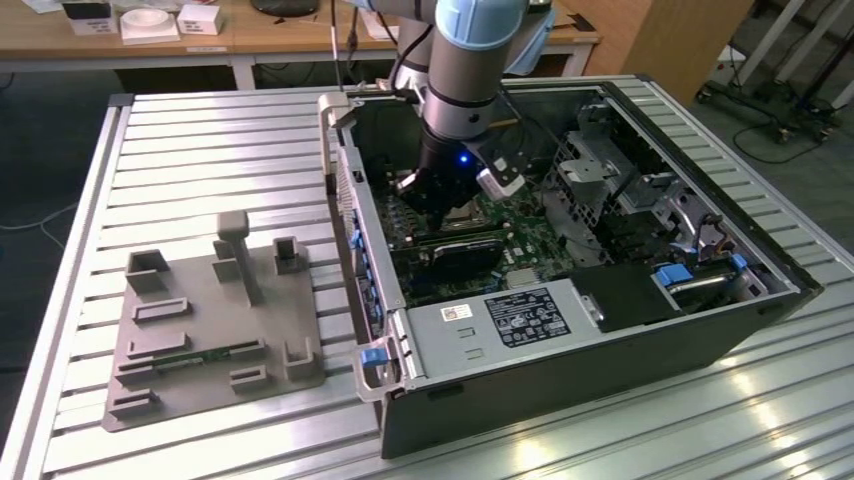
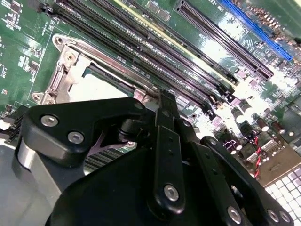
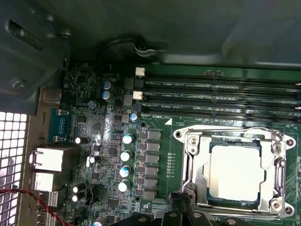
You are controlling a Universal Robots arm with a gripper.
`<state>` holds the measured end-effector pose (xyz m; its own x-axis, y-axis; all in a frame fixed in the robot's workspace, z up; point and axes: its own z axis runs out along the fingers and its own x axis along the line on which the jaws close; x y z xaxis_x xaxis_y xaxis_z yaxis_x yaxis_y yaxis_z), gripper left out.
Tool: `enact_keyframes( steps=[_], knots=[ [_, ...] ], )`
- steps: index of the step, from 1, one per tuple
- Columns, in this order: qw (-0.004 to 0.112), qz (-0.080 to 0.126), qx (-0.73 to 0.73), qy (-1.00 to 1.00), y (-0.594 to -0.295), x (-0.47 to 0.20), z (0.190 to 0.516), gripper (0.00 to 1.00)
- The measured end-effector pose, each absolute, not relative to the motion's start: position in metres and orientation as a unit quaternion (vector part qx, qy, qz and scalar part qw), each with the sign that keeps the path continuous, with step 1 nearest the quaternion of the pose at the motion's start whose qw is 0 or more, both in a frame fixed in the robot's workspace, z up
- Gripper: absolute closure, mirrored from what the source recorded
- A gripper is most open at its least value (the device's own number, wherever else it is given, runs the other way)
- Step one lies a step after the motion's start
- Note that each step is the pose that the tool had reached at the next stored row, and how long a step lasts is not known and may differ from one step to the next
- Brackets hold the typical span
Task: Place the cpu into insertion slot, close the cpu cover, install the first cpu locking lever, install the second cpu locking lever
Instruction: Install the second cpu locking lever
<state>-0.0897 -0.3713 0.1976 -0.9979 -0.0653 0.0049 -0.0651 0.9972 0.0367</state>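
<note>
The cpu (image 3: 234,172) shows its silvery square top inside the insertion slot (image 3: 278,175) on the green motherboard. The cpu cover (image 3: 195,162) lies flat around the chip, which shows through its cut-out. In the second wrist view the cpu (image 2: 101,87) and the cpu cover (image 2: 63,75) sit just past my black gripper (image 2: 162,99). The fingers look shut with nothing between them, and their tips (image 3: 181,202) are at the socket's edge. In the exterior view the gripper (image 1: 438,195) reaches down into the open computer case (image 1: 601,350).
Long black memory slots (image 3: 221,96) run beside the socket. Capacitors (image 3: 126,155) and rear ports (image 3: 47,160) stand on the board's other side. The case walls surround the arm closely. A grey fixture plate (image 1: 200,330) lies on the slatted table at the exterior view's left.
</note>
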Motion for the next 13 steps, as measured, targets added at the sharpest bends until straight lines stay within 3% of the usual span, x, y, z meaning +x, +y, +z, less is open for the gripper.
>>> enact_keyframes(
  steps=[13],
  knots=[
    [0.009, 0.023, 0.032, -0.999, -0.3714, -0.0898, 0.1972, 0.90]
  ],
)
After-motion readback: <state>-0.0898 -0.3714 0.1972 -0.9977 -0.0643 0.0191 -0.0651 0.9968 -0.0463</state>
